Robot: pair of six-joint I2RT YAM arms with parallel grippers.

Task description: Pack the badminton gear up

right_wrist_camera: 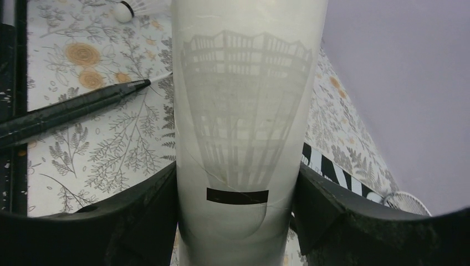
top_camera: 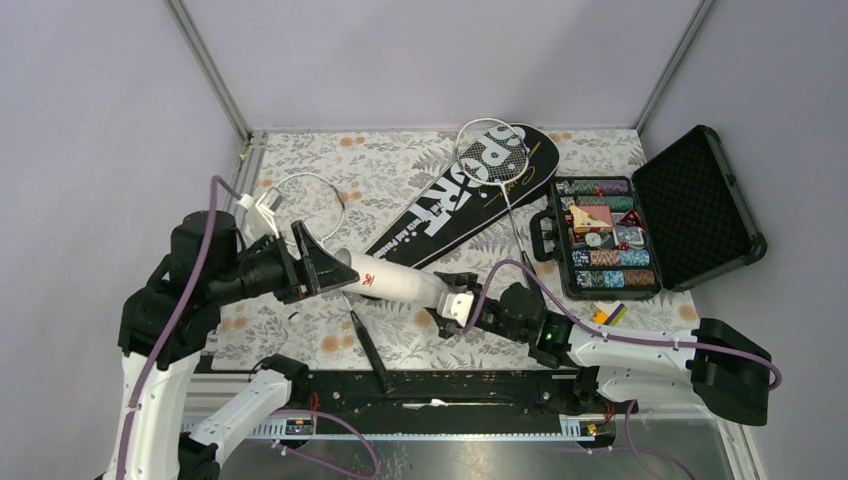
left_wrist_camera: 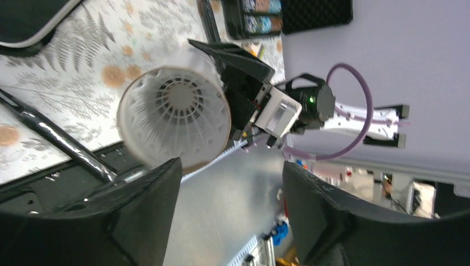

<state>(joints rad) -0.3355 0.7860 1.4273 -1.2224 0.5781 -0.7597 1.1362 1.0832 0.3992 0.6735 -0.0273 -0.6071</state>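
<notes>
The white cardboard tube (top_camera: 392, 280) lies level above the table between my two grippers. My right gripper (right_wrist_camera: 238, 213) is shut on its closed end, a finger pressed on each side. My left gripper (top_camera: 312, 264) stands open just off the tube's open mouth (left_wrist_camera: 176, 115), with nothing between its fingers (left_wrist_camera: 147, 210). A white shuttlecock (left_wrist_camera: 180, 97) sits inside the tube. Another shuttlecock (right_wrist_camera: 133, 8) lies on the table. One racket (top_camera: 492, 152) rests on the black SPORT bag (top_camera: 455, 205). The other racket (top_camera: 308, 204) lies under the tube, its black handle (top_camera: 368, 350) toward the near edge.
An open black case of poker chips (top_camera: 605, 237) stands at the right, its lid (top_camera: 695, 205) tilted back. A small yellow and blue item (top_camera: 610, 314) lies in front of it. The flowered cloth (top_camera: 300, 335) covers the table, with grey walls close around.
</notes>
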